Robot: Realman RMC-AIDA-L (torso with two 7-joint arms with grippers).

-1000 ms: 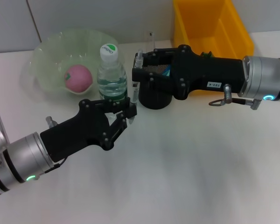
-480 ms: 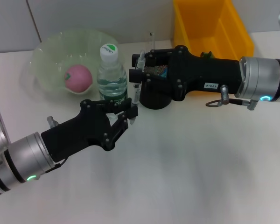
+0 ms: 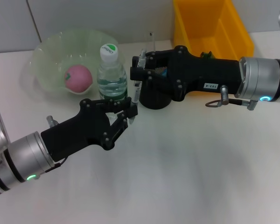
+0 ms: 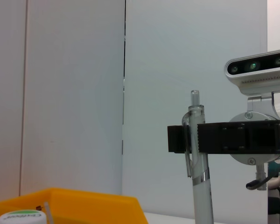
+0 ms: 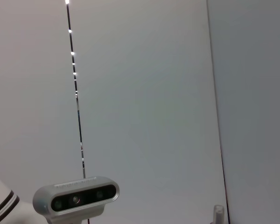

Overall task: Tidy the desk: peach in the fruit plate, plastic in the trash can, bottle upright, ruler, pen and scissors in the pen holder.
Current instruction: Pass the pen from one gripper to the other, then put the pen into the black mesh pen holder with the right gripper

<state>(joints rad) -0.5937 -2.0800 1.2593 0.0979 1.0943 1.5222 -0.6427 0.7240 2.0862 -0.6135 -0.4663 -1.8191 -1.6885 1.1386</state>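
Note:
My right gripper (image 3: pixel 138 71) is shut on a clear pen (image 3: pixel 137 86) and holds it upright just left of the black pen holder (image 3: pixel 155 99). The left wrist view shows the pen (image 4: pixel 199 186) clamped in that gripper (image 4: pixel 191 138). A thin clear ruler (image 3: pixel 150 38) stands up behind the holder. The bottle (image 3: pixel 112 74) stands upright with its white cap (image 4: pixel 19 216) on. My left gripper (image 3: pixel 129 112) is nearly shut just in front of the bottle's base. The pink peach (image 3: pixel 78 77) lies in the green fruit plate (image 3: pixel 46 56). The scissors and the plastic are not visible.
The yellow trash bin (image 3: pixel 210 25) stands at the back right behind my right arm, and it also shows in the left wrist view (image 4: pixel 84 205). The fruit plate is at the back left. White tabletop spreads across the front.
My right gripper with the pen has shifted very slightly by the pen holder. My left arm has hardly moved.

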